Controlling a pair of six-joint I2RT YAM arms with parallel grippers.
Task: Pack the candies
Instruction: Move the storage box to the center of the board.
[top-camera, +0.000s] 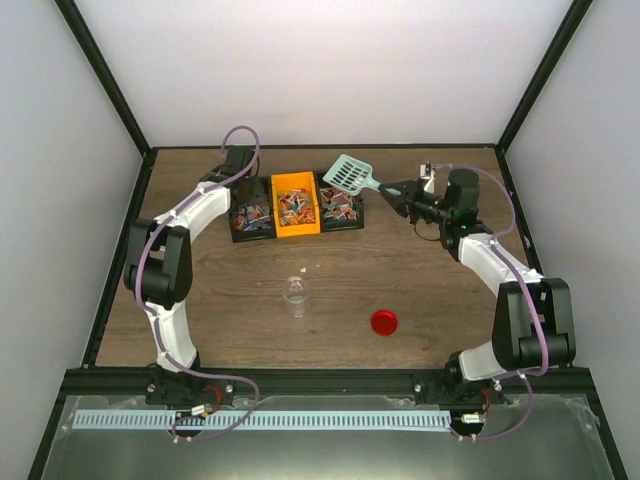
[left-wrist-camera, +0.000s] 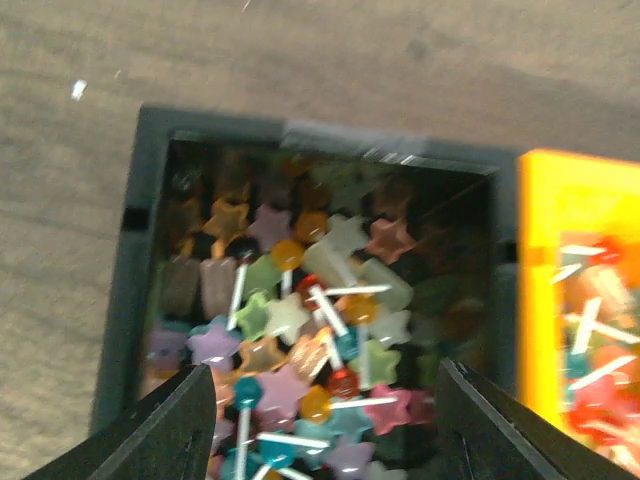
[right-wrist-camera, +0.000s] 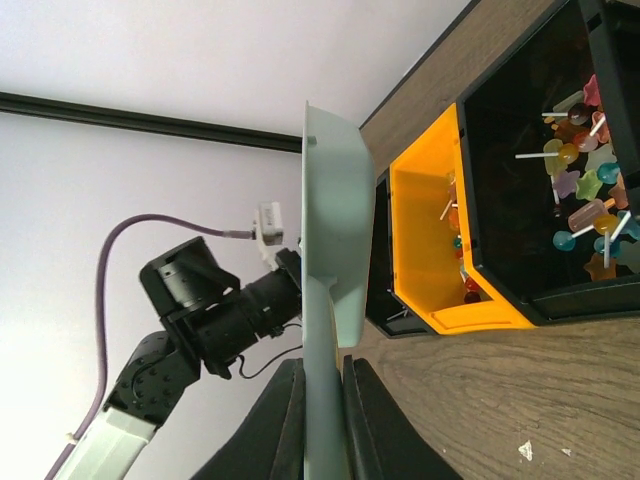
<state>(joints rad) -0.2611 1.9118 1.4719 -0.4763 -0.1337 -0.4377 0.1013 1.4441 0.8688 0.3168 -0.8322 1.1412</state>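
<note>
Left wrist: candies (left-wrist-camera: 300, 300) under parted left pincer (left-wrist-camera: 325, 372), apparently untouched.

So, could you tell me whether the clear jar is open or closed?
Open: the clear jar stands uncapped, and the red lid lies apart from it.

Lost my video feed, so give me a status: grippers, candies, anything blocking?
Left gripper open over left black bin of candies. Right gripper shut on scoop. Jar open, lid beside it. Nothing seen blocking.

Left arm (top-camera: 190, 215), right arm (top-camera: 490, 260): white shells, black joints, purple cables (right-wrist-camera: 180, 216)
</note>
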